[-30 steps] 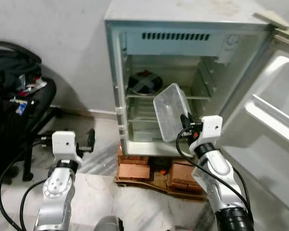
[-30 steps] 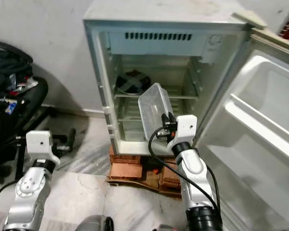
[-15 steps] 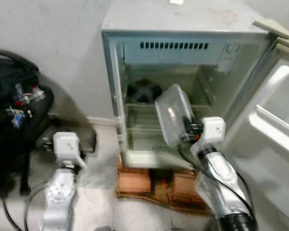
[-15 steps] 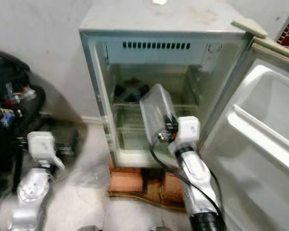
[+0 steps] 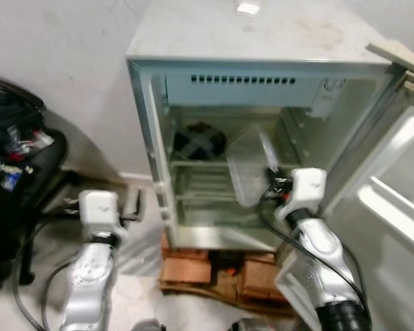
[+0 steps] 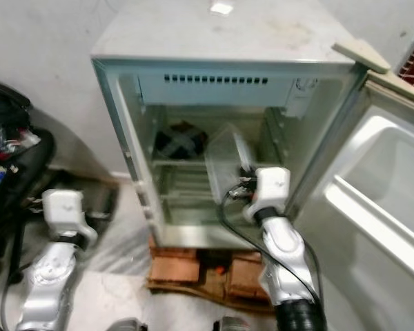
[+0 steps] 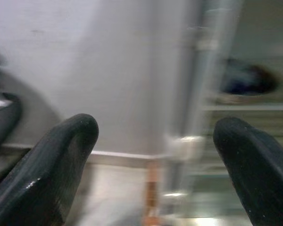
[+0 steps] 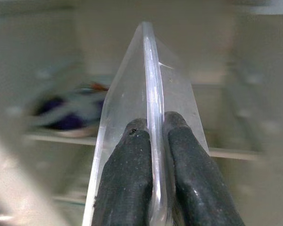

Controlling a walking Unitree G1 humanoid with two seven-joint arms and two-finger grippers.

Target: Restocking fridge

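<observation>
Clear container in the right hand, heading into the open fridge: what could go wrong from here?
1. The right hand pinches the clear container only by its thin rim, so it might twist or slip out.
2. The container hangs tilted at the fridge opening; its corner could catch on the wire shelf.
3. A dark dish sits at the back of that shelf; pushing in deep could knock it.

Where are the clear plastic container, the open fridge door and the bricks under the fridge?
clear plastic container (image 5: 248, 165), left eye view, its side wall
fridge door (image 6: 379, 207), right eye view, inner liner
bricks (image 5: 186, 265), left eye view, left brick's face
</observation>
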